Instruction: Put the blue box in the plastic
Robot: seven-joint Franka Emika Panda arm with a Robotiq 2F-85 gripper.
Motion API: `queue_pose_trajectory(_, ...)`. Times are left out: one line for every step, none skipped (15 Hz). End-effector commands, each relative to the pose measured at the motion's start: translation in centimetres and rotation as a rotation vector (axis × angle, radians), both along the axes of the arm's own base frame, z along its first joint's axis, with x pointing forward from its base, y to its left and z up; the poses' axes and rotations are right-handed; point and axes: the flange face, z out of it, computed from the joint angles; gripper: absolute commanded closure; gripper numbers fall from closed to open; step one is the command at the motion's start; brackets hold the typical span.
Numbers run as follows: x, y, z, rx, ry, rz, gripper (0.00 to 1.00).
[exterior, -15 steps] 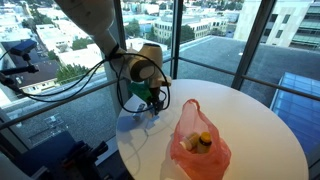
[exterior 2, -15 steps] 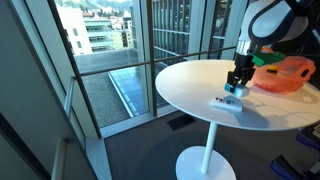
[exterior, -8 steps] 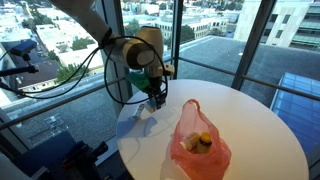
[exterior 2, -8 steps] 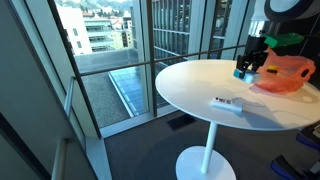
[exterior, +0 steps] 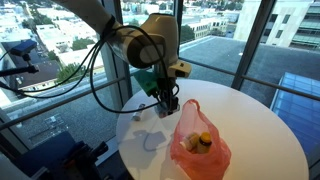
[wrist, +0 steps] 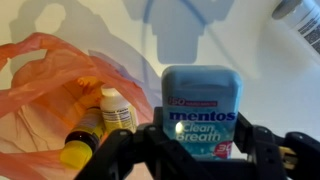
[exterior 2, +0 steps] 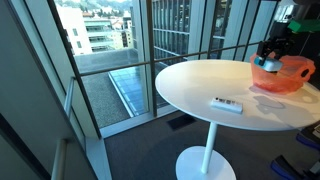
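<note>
One blue box [wrist: 200,100] clamped in tool [wrist: 200,152], lying flat, crosswise to it; beside plastic bag [wrist: 45,75]

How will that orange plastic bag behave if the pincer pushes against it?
Probably floppy: the orange plastic bag looks thin, crinkled and translucent, so its rim would likely fold under a push. It may not slide much, since the bottles inside weigh it down. Its mouth could collapse against the blue box in the pincer.

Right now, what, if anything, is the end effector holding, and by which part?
The end effector holds the blue box, pinched across its two sides and held level, its label face toward the wrist.
</note>
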Motion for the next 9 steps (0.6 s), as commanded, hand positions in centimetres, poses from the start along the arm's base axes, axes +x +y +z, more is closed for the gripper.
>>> queue_pose_trajectory(-2.5, -3.0, 1.0, 0.011, -0.001, -0.088, 0.61)
queue_pose_trajectory(-3.0, -3.9, 1.0, 0.013, -0.001, -0.109, 0.61)
queue_pose_trajectory(-3.5, -4.8, 0.9, 0.017, 0.001, -0.129, 0.61)
queue_pose_trajectory(-3.9, -5.7, 0.8, 0.017, 0.001, -0.150, 0.61)
queue_pose_trajectory(-4.2, -6.6, 0.7, 0.019, 0.002, -0.170, 0.61)
queue_pose_trajectory(-4.5, -7.6, 0.6, 0.021, -0.002, -0.187, 0.61)
queue_pose_trajectory(-4.7, -8.4, 0.5, 0.023, -0.004, -0.202, 0.61)
queue_pose_trajectory(-4.9, -9.4, 0.6, 0.025, -0.012, -0.216, 0.61)
queue_pose_trajectory(-5.0, -10.2, 0.6, 0.026, -0.016, -0.232, 0.61)
